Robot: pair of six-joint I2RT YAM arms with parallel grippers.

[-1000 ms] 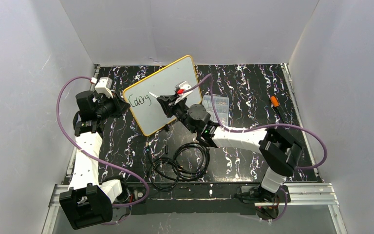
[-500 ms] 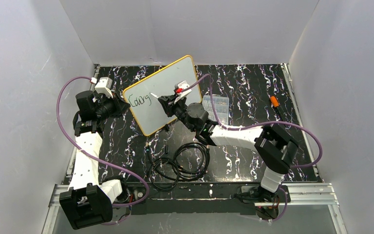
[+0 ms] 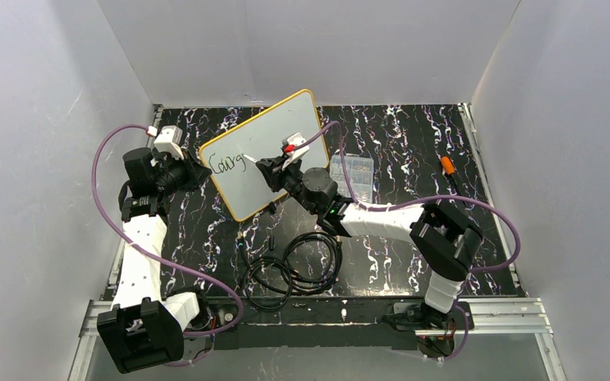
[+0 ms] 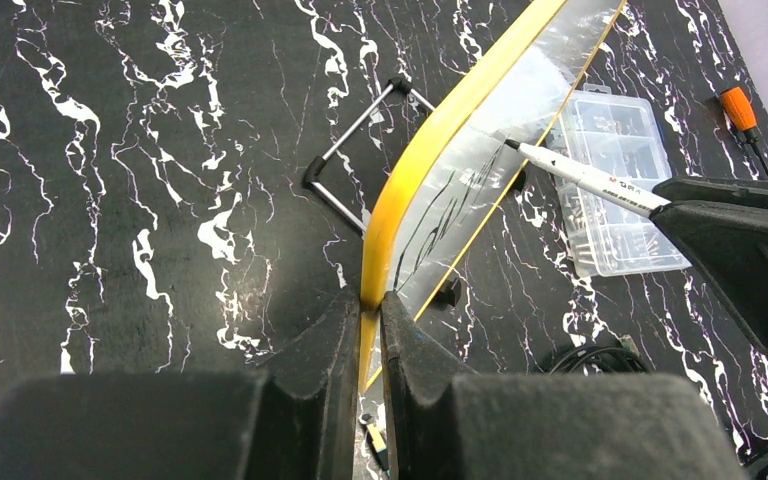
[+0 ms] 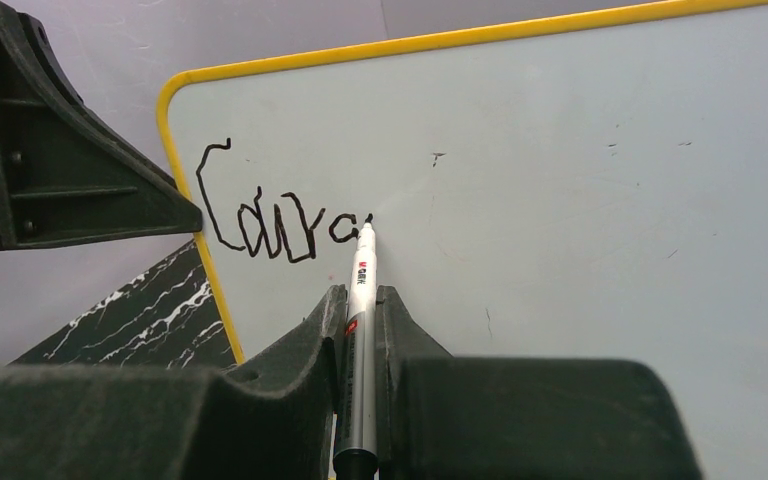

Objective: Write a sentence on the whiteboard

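Right hand (image 5: 360,296) gripping marker (image 5: 362,268), left hand (image 4: 368,318) pinching whiteboard (image 5: 580,180) rim — I'm inching the tip along — sentence (image 5: 260,228) only five letters in.

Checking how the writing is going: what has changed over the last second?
The right arm swung its elbow slightly left; the right gripper and its marker barely shifted, tip at the end of the lettering. Nothing was taken or released. The left gripper still clamps the whiteboard edge; the lettering looks unchanged.
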